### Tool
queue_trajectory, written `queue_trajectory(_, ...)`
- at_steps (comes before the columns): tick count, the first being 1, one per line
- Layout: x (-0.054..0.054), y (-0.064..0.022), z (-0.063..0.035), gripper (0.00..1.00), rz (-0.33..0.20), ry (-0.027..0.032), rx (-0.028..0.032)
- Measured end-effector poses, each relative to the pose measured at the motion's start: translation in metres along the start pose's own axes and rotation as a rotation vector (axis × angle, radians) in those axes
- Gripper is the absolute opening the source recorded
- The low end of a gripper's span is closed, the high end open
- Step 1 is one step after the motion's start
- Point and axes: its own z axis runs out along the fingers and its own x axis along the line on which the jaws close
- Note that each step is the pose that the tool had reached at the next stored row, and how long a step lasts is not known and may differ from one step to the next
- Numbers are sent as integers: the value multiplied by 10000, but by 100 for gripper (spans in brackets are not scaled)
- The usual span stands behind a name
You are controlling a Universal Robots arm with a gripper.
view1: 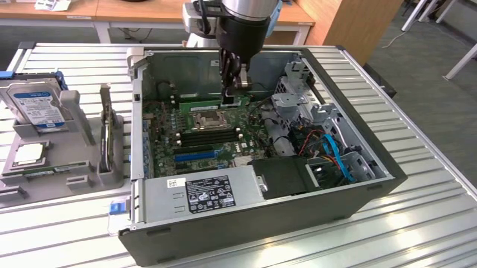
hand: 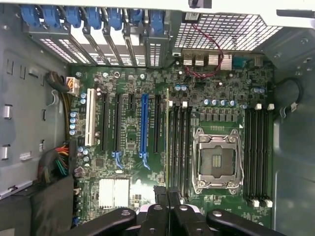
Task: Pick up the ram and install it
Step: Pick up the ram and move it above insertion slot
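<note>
The ram [view1: 203, 103] is a long thin green stick held level over the far part of the motherboard [view1: 186, 139] inside the open computer case [view1: 358, 184]. My gripper [view1: 235, 94] reaches down into the case and is shut on the stick's end nearer the exterior view's right. In the wrist view the ram [hand: 167, 142] shows edge-on as a thin line running out from between the black fingertips [hand: 160, 194] of the gripper [hand: 167, 196]. It hangs along the black memory slots [hand: 179, 147] beside the empty processor socket [hand: 216, 160]. Whether it touches a slot I cannot tell.
A second bank of memory slots [hand: 258, 157] lies on the socket's other side. The power supply [view1: 205, 192], drive cage [view1: 298, 100] and blue cables [view1: 337, 156] crowd the case. On the exterior view's left, a grey fixture [view1: 75, 167] holds a hard drive [view1: 37, 106] and a processor chip [view1: 28, 153].
</note>
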Motion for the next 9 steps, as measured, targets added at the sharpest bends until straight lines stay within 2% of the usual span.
queue_trajectory(4, 1, -2, 49, 11, 1, -1, 0)
queue_trajectory(9, 1, -2, 51, 11, 0, 1, -1)
